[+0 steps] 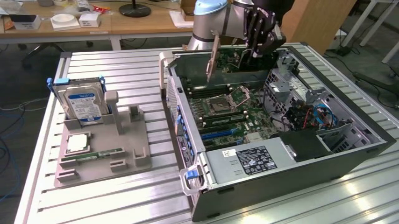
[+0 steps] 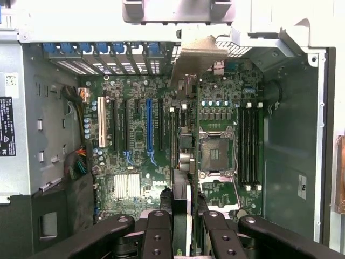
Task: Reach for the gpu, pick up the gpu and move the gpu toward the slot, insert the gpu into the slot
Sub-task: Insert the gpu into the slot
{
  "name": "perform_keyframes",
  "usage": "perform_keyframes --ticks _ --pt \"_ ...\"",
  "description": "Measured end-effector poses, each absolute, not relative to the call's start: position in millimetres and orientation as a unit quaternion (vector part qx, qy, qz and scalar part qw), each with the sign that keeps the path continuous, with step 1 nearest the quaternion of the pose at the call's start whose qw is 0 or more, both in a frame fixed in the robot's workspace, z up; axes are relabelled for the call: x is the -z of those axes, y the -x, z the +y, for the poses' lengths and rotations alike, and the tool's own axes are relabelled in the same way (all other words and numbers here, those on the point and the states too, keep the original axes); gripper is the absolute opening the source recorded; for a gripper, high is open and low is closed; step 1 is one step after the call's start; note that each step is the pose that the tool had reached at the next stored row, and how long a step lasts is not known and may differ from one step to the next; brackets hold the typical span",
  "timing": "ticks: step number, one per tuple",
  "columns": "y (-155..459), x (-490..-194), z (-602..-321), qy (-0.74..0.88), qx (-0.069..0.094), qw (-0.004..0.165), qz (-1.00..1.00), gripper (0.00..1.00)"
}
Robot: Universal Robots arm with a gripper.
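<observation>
My gripper [image 1: 259, 49] hangs over the far end of the open computer case [image 1: 349, 154], shut on the gpu [image 1: 215, 58]. The gpu is a thin dark card held on edge, with its pale metal bracket toward the exterior view's left. In the wrist view the gripper [image 2: 181, 199] clamps the card's top edge, and the gpu [image 2: 182, 178] runs away to its bracket [image 2: 197, 54]. It hovers above the motherboard [image 2: 135, 162], beside the long blue slot [image 2: 149, 124] and over the black slots between that and the CPU socket [image 2: 215, 151]. The card stands clear of the board.
On the table at the exterior view's left, a grey holder [image 1: 124, 140] carries a blue-labelled hard drive [image 1: 84, 105], a CPU chip [image 1: 78, 142] and a green memory stick [image 1: 93, 154]. A power supply [image 1: 249, 161] and cables [image 1: 318, 114] fill the case's near end.
</observation>
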State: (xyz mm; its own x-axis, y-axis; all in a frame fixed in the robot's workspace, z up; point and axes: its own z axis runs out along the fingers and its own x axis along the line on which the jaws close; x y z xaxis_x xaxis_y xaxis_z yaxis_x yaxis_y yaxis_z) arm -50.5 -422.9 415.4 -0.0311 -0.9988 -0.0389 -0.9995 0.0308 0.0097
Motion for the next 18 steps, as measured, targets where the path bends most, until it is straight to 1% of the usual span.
perform_keyframes --ticks 4,14,18 --pt "50 -414 -423 0.692 -0.017 0.011 0.722 0.27" --pt "50 -397 -423 0.69 -0.014 0.013 0.724 0.27" --pt "51 -392 -423 0.69 -0.01 0.017 0.724 0.27"
